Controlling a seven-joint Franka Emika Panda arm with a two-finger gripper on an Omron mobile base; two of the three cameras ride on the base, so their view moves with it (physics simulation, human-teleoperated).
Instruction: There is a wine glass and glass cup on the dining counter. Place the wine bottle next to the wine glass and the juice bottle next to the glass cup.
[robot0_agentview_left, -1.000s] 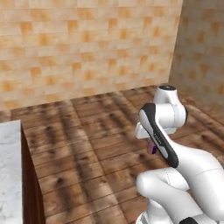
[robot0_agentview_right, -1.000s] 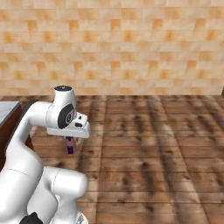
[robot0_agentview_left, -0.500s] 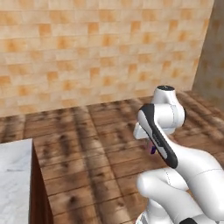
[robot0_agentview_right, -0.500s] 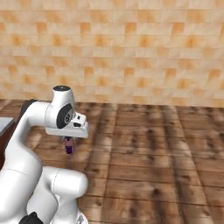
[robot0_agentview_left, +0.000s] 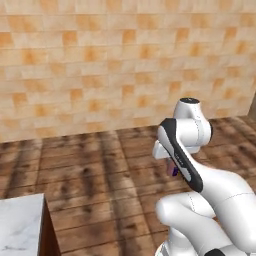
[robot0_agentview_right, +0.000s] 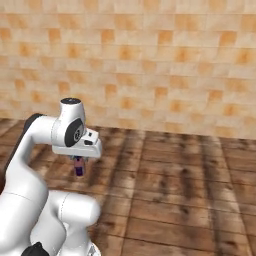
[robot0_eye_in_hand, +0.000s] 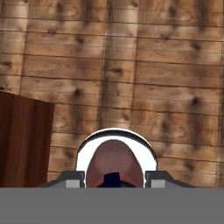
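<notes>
So the backdrop here is a tan brick wall (robot0_agentview_left: 100, 65) over a dark plank floor (robot0_agentview_right: 190, 190), and the base is out in the open with nothing much around it. In the left base view a corner of the dining counter (robot0_agentview_left: 20, 227) pokes in at the bottom left, white marble top on reddish-brown wood, and the hand view catches a slab of that same brown wood at its left edge.

The arm is folded up close to its own body with the gripper (robot0_agentview_right: 79, 164) pointing down at the floor. It's clenched around the juice bottle (robot0_eye_in_hand: 114, 166): looking down from the hand you get the pinkish body with the dark purple cap tucked between the jaws, and from the right base view a bit of purple hangs under the hand.

My read: this is the carry step for the juice bottle. Neither glass is visible yet, so next it needs to get round to the counter top, spot the glass cup, and set the bottle down upright just beside it without knocking it.
</notes>
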